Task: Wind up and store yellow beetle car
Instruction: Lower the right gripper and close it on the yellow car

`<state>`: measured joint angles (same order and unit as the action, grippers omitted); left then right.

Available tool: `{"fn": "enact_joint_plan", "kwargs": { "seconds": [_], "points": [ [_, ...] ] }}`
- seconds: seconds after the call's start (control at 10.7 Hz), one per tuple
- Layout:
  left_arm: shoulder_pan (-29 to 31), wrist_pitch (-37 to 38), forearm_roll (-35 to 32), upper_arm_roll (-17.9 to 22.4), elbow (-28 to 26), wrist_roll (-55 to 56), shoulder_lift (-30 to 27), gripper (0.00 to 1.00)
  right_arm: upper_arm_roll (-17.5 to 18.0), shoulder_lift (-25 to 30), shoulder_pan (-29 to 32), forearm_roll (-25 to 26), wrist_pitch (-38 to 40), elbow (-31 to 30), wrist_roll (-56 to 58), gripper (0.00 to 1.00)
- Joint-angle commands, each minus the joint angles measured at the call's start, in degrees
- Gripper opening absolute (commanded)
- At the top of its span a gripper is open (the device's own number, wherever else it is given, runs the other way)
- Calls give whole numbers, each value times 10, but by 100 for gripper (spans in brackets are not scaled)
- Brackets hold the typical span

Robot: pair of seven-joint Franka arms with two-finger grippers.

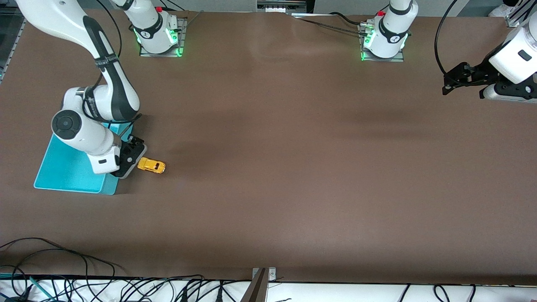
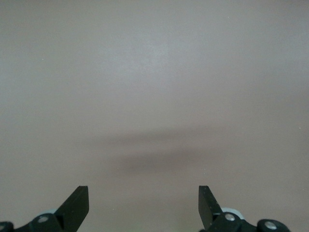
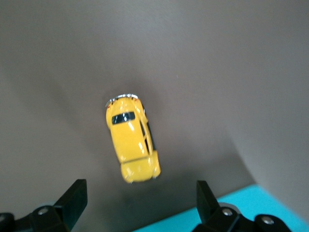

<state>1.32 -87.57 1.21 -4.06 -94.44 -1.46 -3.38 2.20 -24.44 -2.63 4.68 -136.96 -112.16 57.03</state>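
The yellow beetle car [image 1: 151, 165] stands on its wheels on the brown table, just beside the turquoise bin [image 1: 67, 167], toward the right arm's end. My right gripper [image 1: 133, 152] hangs over the bin's edge next to the car, open and empty. In the right wrist view the car [image 3: 132, 144] lies just ahead of the spread fingertips [image 3: 75, 195], not between them, with a corner of the bin [image 3: 241, 205] showing. My left gripper [image 1: 451, 84] waits open and empty in the air over the left arm's end of the table; its wrist view shows only bare table and its fingertips [image 2: 79, 198].
The turquoise bin is partly covered by my right arm [image 1: 90, 134]. Cables [image 1: 63, 285] lie along the table's edge nearest the front camera. The arms' bases [image 1: 159, 37] stand at the edge farthest from it.
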Motion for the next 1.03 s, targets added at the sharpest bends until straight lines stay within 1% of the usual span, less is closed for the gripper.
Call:
{"fn": "enact_joint_plan", "kwargs": {
  "seconds": [0.0, 0.09, 0.19, 0.37, 0.65, 0.93],
  "points": [
    [4, 10, 7, 1, 29, 4, 18, 100, 17, -16, 5, 10, -39, -4, 44, 100],
    [4, 10, 7, 0, 29, 5, 18, 100, 25, -19, 5, 13, -50, -5, 45, 100],
    [4, 10, 7, 0, 29, 5, 18, 100, 26, -25, 4, 14, -57, -6, 52, 100],
    [5, 13, 7, 1, 28, 4, 18, 100, 32, -28, 5, 16, -116, -43, 61, 100],
    [5, 19, 7, 1, 29, 4, 18, 100, 33, -29, 5, 30, -179, -88, 61, 100],
    [5, 20, 7, 0, 29, 4, 18, 100, 33, -32, 6, 40, -194, -95, 61, 100]
  ]
}}
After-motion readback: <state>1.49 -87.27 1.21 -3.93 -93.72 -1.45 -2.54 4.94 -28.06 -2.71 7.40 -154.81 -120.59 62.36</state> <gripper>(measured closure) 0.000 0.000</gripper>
